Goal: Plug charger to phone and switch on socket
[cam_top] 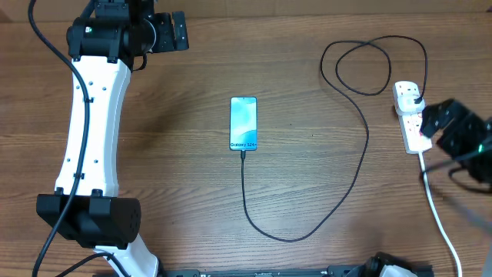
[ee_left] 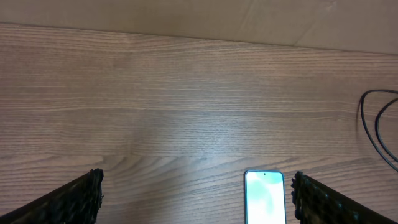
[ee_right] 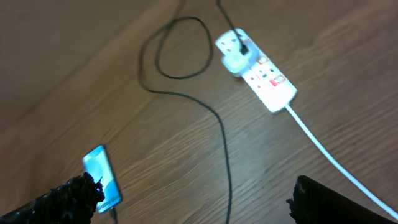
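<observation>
The phone (cam_top: 243, 123) lies flat mid-table with its light-blue screen lit. It also shows in the left wrist view (ee_left: 265, 196) and the right wrist view (ee_right: 101, 177). The black charger cable (cam_top: 350, 185) has its tip in the phone's bottom edge and runs in a loop to a plug seated in the white socket strip (cam_top: 410, 115), also in the right wrist view (ee_right: 256, 70). My left gripper (ee_left: 196, 199) is open and empty, above the table left of the phone. My right gripper (ee_right: 193, 199) is open and empty, raised near the strip.
The strip's thick white cord (cam_top: 442, 219) runs toward the front right edge, also seen in the right wrist view (ee_right: 329, 152). The charger cable coils (cam_top: 373, 65) behind the strip. The left arm's white body (cam_top: 88, 131) stands along the left side.
</observation>
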